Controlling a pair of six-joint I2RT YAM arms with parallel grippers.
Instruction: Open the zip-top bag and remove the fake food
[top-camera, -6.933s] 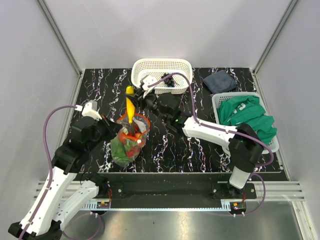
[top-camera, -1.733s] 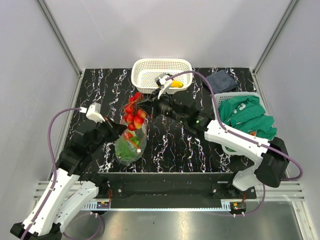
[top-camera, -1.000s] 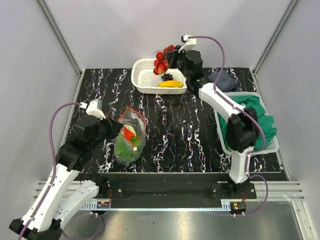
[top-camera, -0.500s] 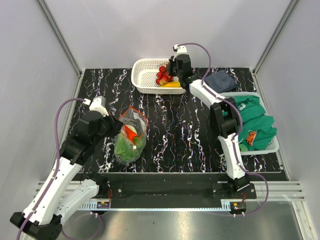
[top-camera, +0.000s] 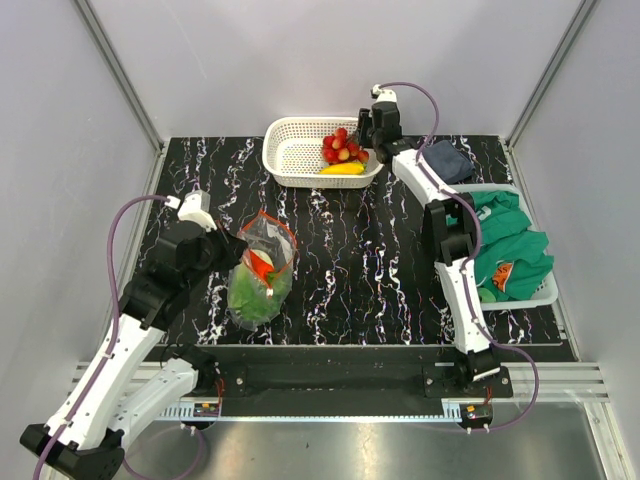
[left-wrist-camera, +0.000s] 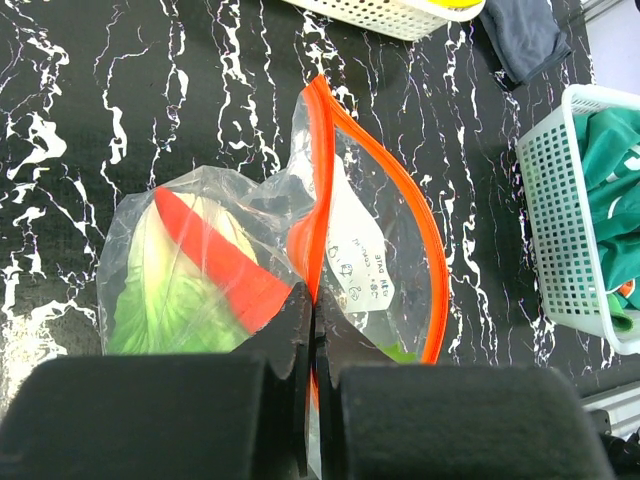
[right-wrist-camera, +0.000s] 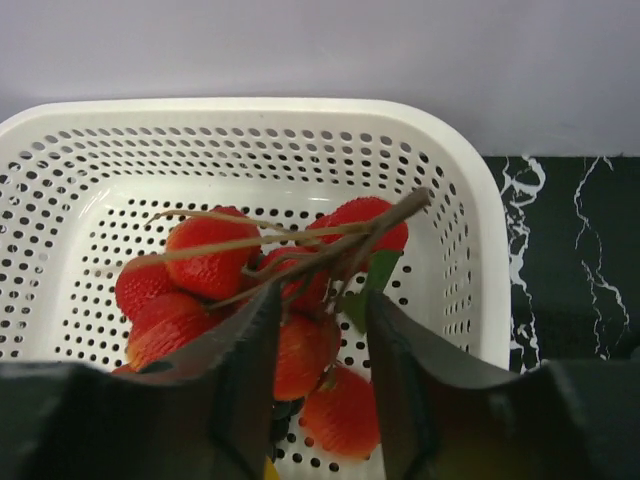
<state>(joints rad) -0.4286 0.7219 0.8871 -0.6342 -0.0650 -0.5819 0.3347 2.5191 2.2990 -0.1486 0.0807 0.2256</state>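
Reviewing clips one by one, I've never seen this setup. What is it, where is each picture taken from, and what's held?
Two robot arms stand at the near edge of a black table. The wide picture comes from a fixed camera above and behind them; the other two from a camera on each wrist. The left gripper is shut on the orange rim of a clear bag holding lettuce and a pepper. The right gripper is open over a white basket, its jaws either side of the stem of the lychees; a banana lies there too. At the right sit a second basket of green cloth and a dark cloth.
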